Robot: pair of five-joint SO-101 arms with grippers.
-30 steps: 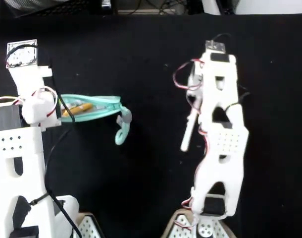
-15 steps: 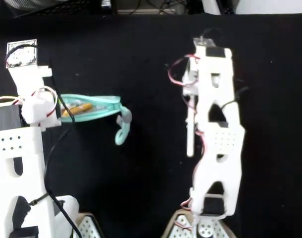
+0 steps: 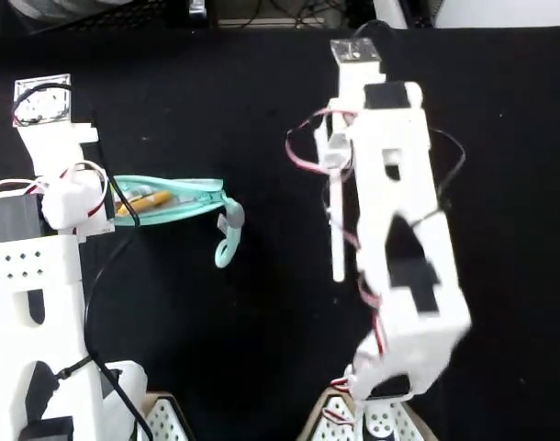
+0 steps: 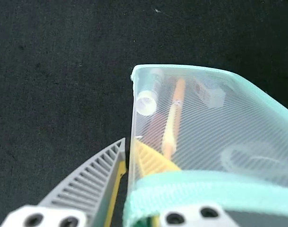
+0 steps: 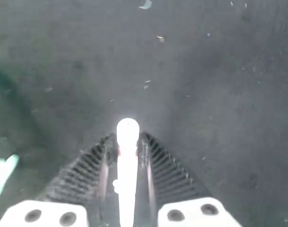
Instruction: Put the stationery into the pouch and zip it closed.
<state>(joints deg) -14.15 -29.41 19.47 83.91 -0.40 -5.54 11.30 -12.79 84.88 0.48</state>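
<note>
Right claw point(image 5: 128, 144), clamping slim white plastic pen point(image 3: 337, 234), swung toward translucent mint-trimmed zip pouch point(image 3: 184, 204) pinched by left claw point(image 4: 131, 144). Recommended: align pen with pouch mouth.

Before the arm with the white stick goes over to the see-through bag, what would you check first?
1. White stick-shaped pen clamped in the right hand: ok.
2. Left hand pinching the wall of the clear plastic pouch with mint-green trim: ok.
3. Pouch mouth open: ok, its zip edges stand apart in the high view.
4. Room left beside the orange pencil inside: cannot tell.
5. Pen above the mouth: not ok, it hangs well off to one side.
6. Path between them: ok, only the mint-green strap loop lies there on the black table.
</note>
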